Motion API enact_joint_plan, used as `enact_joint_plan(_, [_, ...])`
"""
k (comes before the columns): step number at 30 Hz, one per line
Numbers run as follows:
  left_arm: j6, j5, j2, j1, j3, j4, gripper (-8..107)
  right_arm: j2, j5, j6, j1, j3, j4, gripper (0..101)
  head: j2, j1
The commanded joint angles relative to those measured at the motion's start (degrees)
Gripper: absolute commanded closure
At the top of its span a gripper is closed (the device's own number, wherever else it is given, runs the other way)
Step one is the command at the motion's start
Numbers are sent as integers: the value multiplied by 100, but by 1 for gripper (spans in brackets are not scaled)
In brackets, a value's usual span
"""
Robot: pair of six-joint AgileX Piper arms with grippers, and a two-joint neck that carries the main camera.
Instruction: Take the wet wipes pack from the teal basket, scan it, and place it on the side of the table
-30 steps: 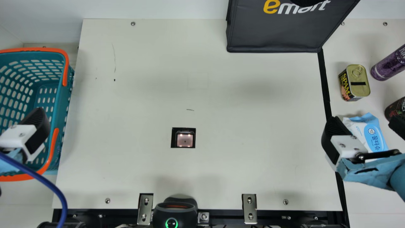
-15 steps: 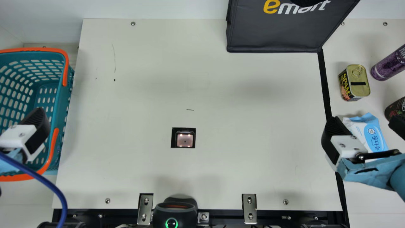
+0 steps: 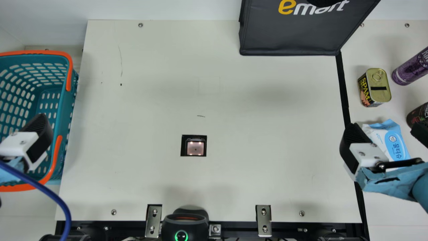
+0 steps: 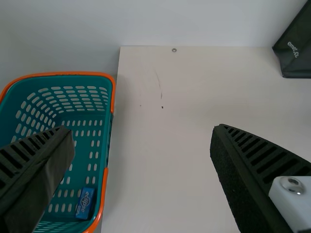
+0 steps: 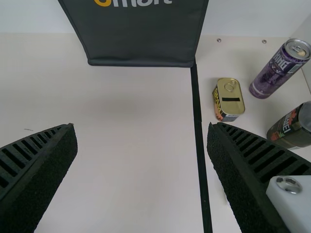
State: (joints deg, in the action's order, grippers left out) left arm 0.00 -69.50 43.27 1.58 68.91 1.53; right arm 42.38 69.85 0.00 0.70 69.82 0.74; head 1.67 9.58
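At left, one basket (image 3: pixel 63 113) holds one small blue box (image 4: pixel 85 203), the left gripper (image 4: pixel 142 132) spread open by it. At right, the right gripper (image 5: pixel 142 128), nearer and also open, has one wipes pack (image 3: pixel 396 144) between its fingers in the main view, long axis running away from the robot, past which are one tin (image 3: pixel 376 88) and two drink cans (image 5: pixel 277 70).

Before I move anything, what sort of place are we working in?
Probably a mock shop checkout: a shopping basket, a scanner window set into the table, and a dark shopping bag.
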Motion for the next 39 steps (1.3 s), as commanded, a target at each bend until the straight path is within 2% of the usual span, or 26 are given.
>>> enact_joint_plan(1, [0,0,0,0,0,0,9,0,0,0,0,0,0,6,-9,-166])
enact_joint_plan(39, [0,0,0,0,0,0,9,0,6,0,0,0,0,6,-9,-166])
